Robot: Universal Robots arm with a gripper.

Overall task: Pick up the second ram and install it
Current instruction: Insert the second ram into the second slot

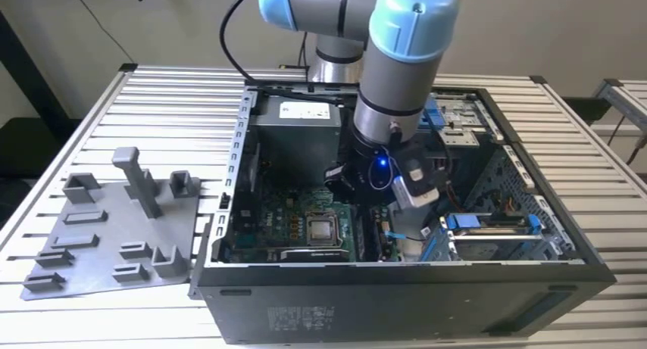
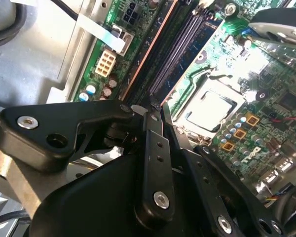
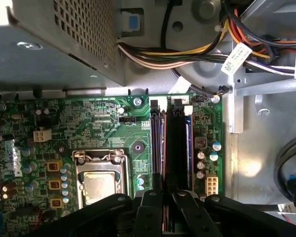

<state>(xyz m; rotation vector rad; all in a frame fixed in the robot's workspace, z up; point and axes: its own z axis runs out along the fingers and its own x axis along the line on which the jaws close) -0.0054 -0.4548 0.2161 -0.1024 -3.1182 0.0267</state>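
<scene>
The second ram [image 3: 162,143] is a slim stick with a brownish upper edge, standing on edge in line with the long black memory slots [image 3: 177,143] on the green motherboard. In the second wrist view the second ram [image 2: 150,47] runs straight into my fingertips. My gripper [image 3: 166,192] [image 2: 158,104] is shut on it, one black finger on each side. I cannot tell how deep the stick sits in its slot. The exterior view shows my gripper [image 1: 363,207] low inside the open computer case, beside the processor socket [image 1: 323,229].
The power supply box [image 3: 64,39] and a bundle of coloured cables [image 3: 187,49] lie just past the slots' far end. A blue-tabbed drive bay [image 1: 490,224] stands toward the exterior view's right. A grey fixture plate [image 1: 111,228] with blocks lies outside the case, at that view's left.
</scene>
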